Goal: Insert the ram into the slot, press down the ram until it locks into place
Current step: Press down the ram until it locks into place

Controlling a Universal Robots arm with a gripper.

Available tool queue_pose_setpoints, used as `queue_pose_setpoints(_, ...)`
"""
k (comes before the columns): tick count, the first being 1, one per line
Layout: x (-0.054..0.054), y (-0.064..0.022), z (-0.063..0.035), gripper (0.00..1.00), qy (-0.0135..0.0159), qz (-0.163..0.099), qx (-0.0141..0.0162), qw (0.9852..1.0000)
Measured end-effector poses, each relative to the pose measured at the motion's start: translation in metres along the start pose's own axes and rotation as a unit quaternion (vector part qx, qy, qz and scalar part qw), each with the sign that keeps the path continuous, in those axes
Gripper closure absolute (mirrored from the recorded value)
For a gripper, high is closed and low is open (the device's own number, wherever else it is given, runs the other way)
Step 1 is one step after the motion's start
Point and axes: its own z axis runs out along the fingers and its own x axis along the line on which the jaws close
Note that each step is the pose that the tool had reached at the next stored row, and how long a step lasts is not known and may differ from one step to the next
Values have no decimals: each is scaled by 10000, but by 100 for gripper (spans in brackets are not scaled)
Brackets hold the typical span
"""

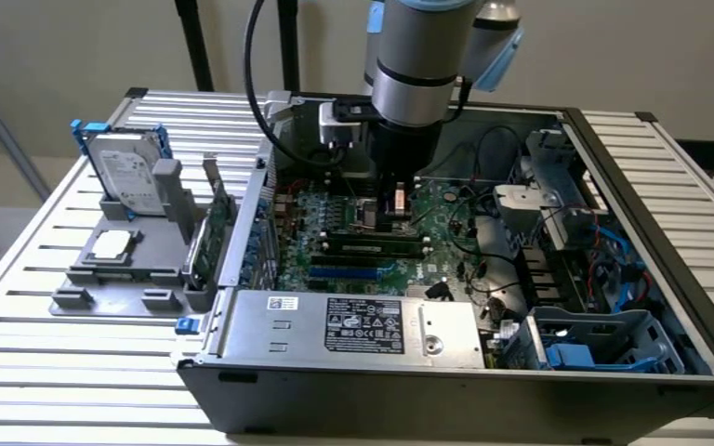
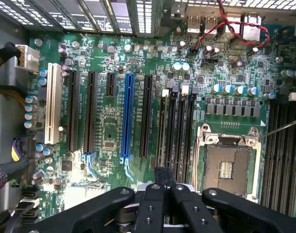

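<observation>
Inside the open grey metal computer case [image 1: 654, 307], my gripper [image 2: 165, 182] hangs low over the large green motherboard [image 2: 109, 131], its black fingers [image 2: 153, 204] drawn tight together; nothing lies between them. The long green ram stick with dark chips [image 1: 363, 245] seems seated along a narrow black plastic slot [image 2: 174, 126] near me. The silver processor socket [image 2: 228, 165] and case walls crowd close.

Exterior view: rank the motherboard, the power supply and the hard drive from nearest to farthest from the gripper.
From the gripper:
1. Motherboard: directly beneath it, inside the case.
2. Power supply: silver box at the case's near edge.
3. Hard drive: outside the case, standing on the exterior view's left.
</observation>
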Motion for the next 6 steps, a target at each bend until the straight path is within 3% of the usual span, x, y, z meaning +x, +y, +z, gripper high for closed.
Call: queue_pose_setpoints(6, 0, 0, 0, 89, 0, 0, 0, 10000)
